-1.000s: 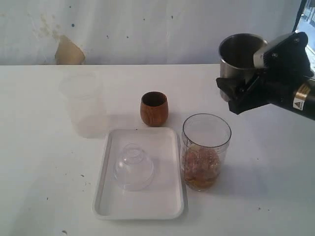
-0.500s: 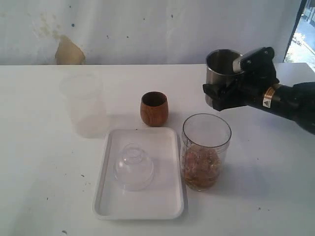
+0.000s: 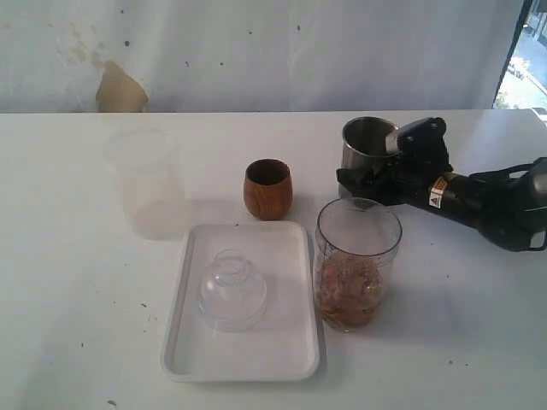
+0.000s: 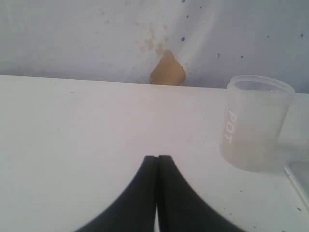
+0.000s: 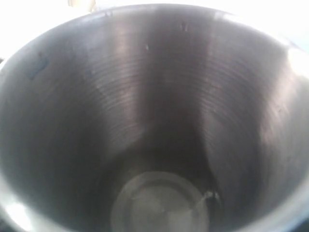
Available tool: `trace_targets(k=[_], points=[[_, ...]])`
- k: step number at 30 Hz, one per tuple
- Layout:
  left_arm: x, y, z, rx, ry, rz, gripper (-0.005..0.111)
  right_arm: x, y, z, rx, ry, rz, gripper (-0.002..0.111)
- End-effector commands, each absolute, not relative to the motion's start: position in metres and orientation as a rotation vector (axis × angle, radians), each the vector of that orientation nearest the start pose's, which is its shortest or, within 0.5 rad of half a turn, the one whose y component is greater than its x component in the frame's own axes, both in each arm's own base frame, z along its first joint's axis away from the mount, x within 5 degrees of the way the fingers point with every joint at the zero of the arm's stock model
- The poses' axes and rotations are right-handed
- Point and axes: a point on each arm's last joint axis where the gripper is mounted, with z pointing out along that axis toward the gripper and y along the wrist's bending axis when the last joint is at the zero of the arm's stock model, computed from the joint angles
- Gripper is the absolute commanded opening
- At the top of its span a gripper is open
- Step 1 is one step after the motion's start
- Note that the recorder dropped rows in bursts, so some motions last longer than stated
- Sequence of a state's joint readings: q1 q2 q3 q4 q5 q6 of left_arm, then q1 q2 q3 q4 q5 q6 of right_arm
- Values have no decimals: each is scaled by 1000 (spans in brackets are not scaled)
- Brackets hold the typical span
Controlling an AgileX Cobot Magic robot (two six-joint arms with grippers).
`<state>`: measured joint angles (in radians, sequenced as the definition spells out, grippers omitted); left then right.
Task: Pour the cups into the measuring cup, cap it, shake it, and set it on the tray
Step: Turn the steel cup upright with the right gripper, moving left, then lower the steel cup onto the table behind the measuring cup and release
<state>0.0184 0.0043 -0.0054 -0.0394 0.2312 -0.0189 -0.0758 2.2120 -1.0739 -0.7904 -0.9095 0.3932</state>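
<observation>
My right fingers (image 3: 359, 182) are clamped round the steel tumbler (image 3: 361, 147). It's upright behind the measuring cup (image 3: 357, 256), at or just off the table (image 3: 85, 299), can't tell which. Inside looks empty. It's rigid, light, smooth steel, so probably slippery.

The measuring cup is thin clear plastic with brown stuff in the bottom, just right of the tray (image 3: 291, 359). I'd take it mid-wall, gently, as it'll likely flex. My left fingers (image 4: 145, 193) are pressed together, empty.
</observation>
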Motion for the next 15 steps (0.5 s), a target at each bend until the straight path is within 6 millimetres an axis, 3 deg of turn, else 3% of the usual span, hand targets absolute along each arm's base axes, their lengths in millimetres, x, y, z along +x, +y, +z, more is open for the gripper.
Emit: trace_targets(k=[1, 7, 15], points=[[56, 0, 192, -56, 1716, -35, 0, 426, 26, 102, -490, 1746, 403, 0], [56, 0, 192, -56, 1716, -35, 0, 428, 49, 104, -589, 1731, 427, 0], [56, 0, 192, -56, 1716, -35, 0, 429, 52, 99, -601, 1787, 395, 0]])
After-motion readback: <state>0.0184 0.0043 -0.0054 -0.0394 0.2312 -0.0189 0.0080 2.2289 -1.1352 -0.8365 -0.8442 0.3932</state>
